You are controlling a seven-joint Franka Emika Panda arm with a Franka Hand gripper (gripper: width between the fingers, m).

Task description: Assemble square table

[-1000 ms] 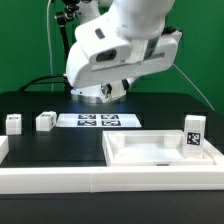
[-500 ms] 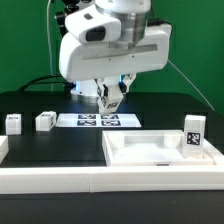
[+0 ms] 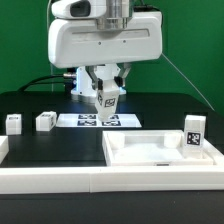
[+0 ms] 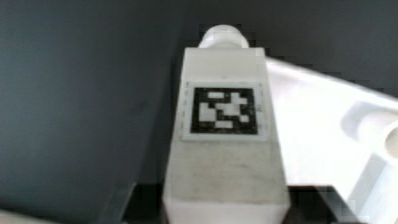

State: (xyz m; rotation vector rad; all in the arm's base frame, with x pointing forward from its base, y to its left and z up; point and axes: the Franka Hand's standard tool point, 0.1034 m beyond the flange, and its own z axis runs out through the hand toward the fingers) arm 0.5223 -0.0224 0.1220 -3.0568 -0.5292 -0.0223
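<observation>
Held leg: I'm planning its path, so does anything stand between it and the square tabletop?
Nothing visible does. The leg in the tool hangs over the black table; the tabletop lies toward the exterior view's right.

Back wall: a flat green backdrop (image 3: 25,40) fills the far side, evenly lit.
Table: matte black top (image 3: 40,100).
Near edge: a long white border rail (image 3: 50,180) runs across the near side.
Marker board (image 3: 128,121): lies flat mid-table, beyond the rail.
Cable (image 3: 191,81): a thin line slanting down the backdrop on the exterior view's right.
Light: bright, soft, with weak shadows.
</observation>
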